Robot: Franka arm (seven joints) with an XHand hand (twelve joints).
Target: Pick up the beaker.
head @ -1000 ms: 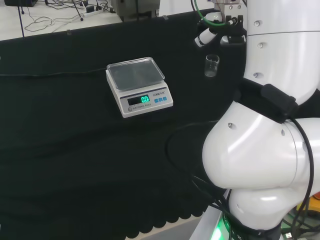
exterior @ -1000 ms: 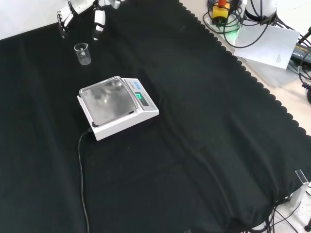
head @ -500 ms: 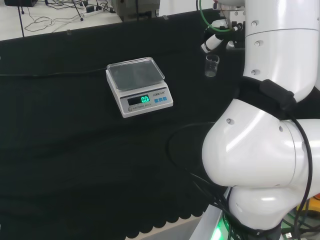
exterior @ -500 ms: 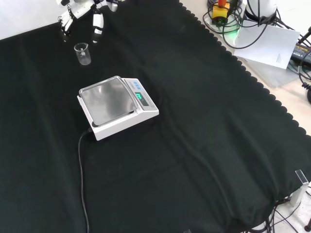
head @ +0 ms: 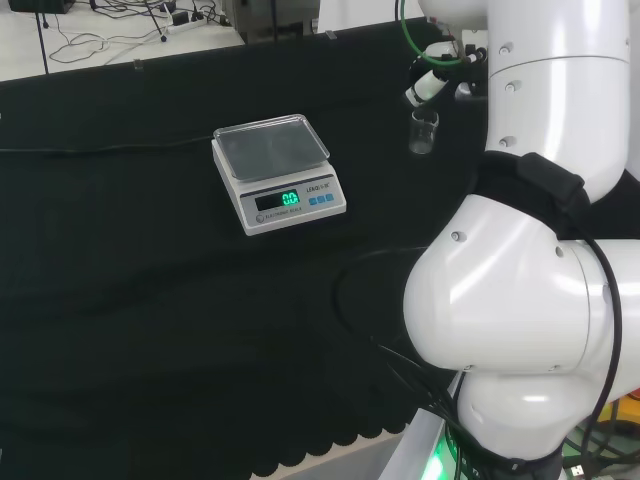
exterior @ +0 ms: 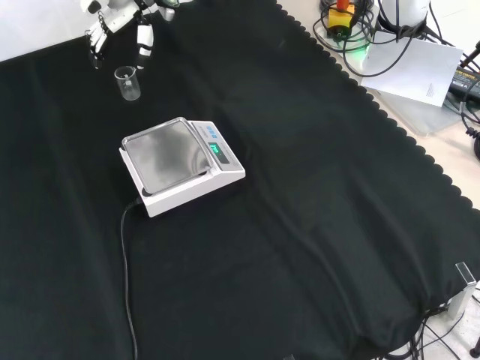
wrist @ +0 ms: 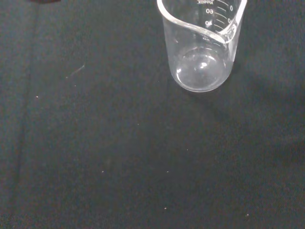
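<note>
The small clear glass beaker [exterior: 128, 82], empty, stands just below the open, empty black-and-white hand [exterior: 120, 22]; likely light, slippery, fragile: grasp mid-wall.

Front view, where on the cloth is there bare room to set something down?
Everything right of the scale is bare cloth. It is crowded at top left, where the beaker stands under the hand.
</note>
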